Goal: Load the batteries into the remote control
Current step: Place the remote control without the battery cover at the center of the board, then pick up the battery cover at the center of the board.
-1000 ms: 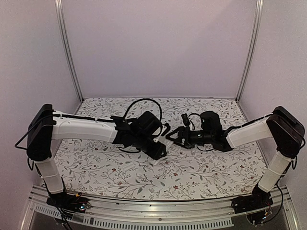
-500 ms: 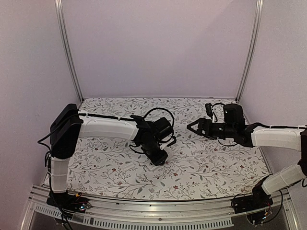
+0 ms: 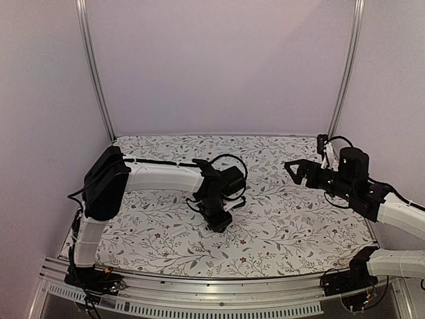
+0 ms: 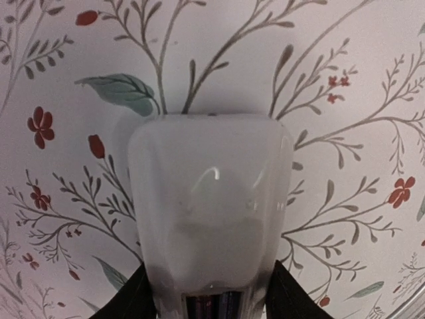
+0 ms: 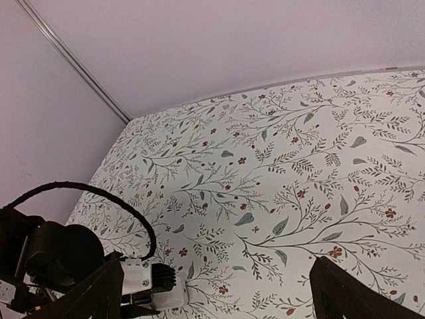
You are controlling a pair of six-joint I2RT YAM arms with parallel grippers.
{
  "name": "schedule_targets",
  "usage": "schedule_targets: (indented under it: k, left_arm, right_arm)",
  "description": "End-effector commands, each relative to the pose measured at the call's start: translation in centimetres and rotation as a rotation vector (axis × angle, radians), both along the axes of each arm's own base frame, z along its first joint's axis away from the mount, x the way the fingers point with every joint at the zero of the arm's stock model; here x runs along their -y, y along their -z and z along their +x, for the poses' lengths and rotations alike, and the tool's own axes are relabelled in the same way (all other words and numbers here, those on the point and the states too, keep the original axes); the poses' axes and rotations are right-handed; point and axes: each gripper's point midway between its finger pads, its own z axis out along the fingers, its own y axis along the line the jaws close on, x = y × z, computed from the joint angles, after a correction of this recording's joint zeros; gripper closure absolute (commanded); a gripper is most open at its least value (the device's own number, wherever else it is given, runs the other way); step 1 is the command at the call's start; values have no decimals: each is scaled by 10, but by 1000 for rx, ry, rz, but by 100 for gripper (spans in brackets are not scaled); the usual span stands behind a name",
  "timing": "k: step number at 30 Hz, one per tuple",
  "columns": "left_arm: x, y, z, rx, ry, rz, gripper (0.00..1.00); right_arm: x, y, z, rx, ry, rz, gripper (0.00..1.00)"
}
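The left end effector (image 3: 218, 222), lowered close over the floral-print worktop (image 3: 285, 232), gripped the slim white rectangular plastic remote control (image 4: 210, 199) between its fingers. Farther back on the right, the right end effector (image 3: 292, 173) had drawn well away from its earlier meeting with the left at centre, jaws spread wide and empty. The small black cylindrical batteries showed in the remote's open compartment, though whether one had just been seated could not be told.

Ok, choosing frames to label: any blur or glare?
Left wrist: the remote control, close up, is out of focus, with a small glare streak; floral cloth behind is sharper. Right wrist: cloth sharp, no glare. Top external: evenly lit, slightly soft.
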Motion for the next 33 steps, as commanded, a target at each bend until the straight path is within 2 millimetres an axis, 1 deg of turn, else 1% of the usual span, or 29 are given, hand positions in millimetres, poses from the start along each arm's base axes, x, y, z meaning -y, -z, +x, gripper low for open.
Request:
schedule_targets:
  k: [1, 5, 7, 9, 10, 11, 12, 14, 15, 17, 18, 19, 20, 22, 23, 24, 25, 26, 27, 30, 31, 32, 33]
  left_arm:
    - [-1, 1, -4, -32, 44, 36, 46]
    - [-1, -1, -2, -31, 56, 50, 32]
    - [0, -11, -1, -21, 59, 37, 26]
    - [1, -21, 0, -15, 63, 14, 21]
    - [1, -31, 2, -2, 54, -7, 19]
    - [0, -41, 5, 10, 36, -29, 17]
    - [-1, -50, 7, 2, 11, -72, 17]
    - [-8, -71, 16, 17, -57, -159, 16]
    - [-14, -83, 21, 29, -102, -209, 16]
    - [-29, -105, 37, 67, -209, -308, 17]
    - [-40, -115, 44, 87, -267, -348, 17]
    - [-56, -117, 48, 100, -325, -363, 18]
    - [-70, -123, 55, 130, -387, -381, 18]
    - [-96, -132, 65, 168, -498, -409, 18]
    - [-112, -134, 72, 204, -565, -403, 19]
    - [-124, -137, 76, 224, -615, -413, 19]
    - [-136, -139, 78, 238, -661, -424, 19]
    - [-148, -142, 82, 250, -723, -439, 19]
    - [-157, -144, 84, 261, -759, -454, 19]
    - [-181, -150, 85, 301, -845, -484, 19]
    - [-187, -152, 85, 316, -863, -491, 19]
    - [-193, -155, 85, 335, -880, -497, 18]
    - [-198, -160, 84, 351, -890, -512, 18]
  right_arm:
    - [16, -8, -2, 36, 45, -75, 1]
    - [7, -6, -6, 3, -17, -89, 1]
    - [-3, -4, -8, -6, -74, -88, 1]
    - [-10, -4, -8, -19, -107, -88, 1]
    - [-15, 1, -8, -50, -135, -90, 1]
    - [-19, 1, -8, -59, -155, -96, 1]
    - [-25, 6, -11, -85, -199, -103, 1]
    - [-31, 12, -11, -104, -241, -120, 1]
    - [-36, 12, -13, -111, -268, -111, 1]
    - [-44, 16, -12, -135, -302, -116, 1]
    - [-47, 16, -12, -140, -312, -120, 1]
    - [-53, 14, -11, -138, -327, -128, 2]
    - [-59, 12, -12, -134, -337, -144, 4]
    - [-76, 13, -14, -137, -368, -187, 10]
    - [-86, 12, -17, -133, -390, -207, 13]
    - [-97, 15, -18, -143, -411, -230, 17]
    - [-108, 13, -19, -140, -432, -244, 20]
    - [-120, 18, -22, -153, -459, -260, 24]
    - [-132, 25, -24, -175, -483, -280, 29]
    - [-168, 33, -37, -189, -562, -333, 39]
    - [-181, 44, -42, -208, -589, -364, 41]
    - [-192, 46, -47, -206, -613, -381, 43]
    - [-204, 52, -53, -216, -641, -401, 46]
